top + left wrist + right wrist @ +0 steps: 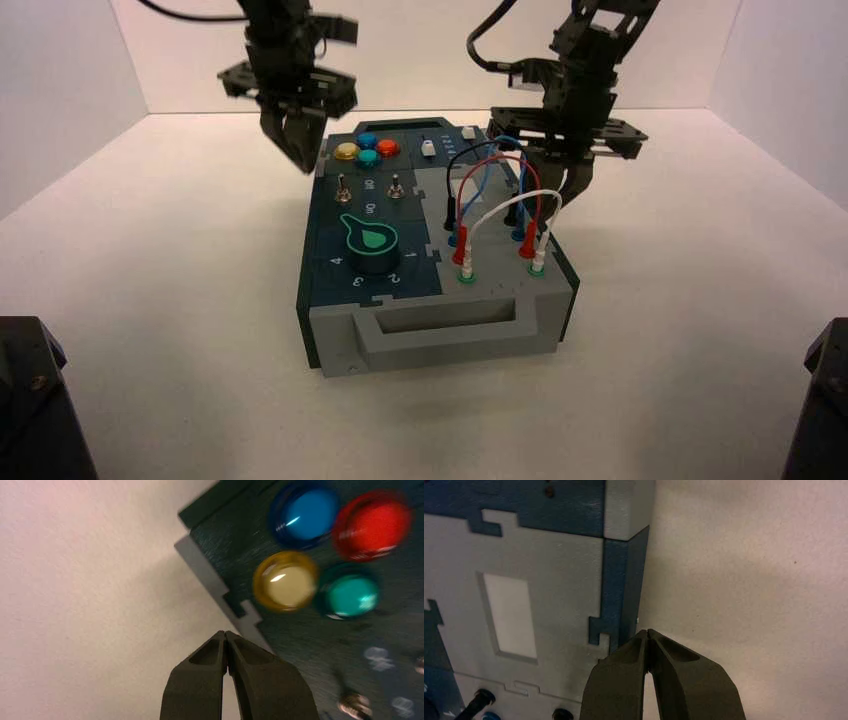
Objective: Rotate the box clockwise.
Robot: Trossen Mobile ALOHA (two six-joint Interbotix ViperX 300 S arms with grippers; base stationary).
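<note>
We have the box [430,335] lying lengthwise on the worktop [180,240], one handled end facing the worktop's near edge, the other toward the far edge. Both arms seem to be in the turning step, or lining up for it; how far the box has turned we cannot judge. Next, we would push the left long side toward the far end and the right one toward the near end, keeping clear of the looped wires [540,195].

Our right gripper [647,632], its tips together and gripping nothing, is close beside the box's right long side, toward the far end; whether it touches we cannot tell. Our left gripper [225,634], also closed on nothing, is by the far part of the left long side, near the yellow button [286,581], contact unclear.
</note>
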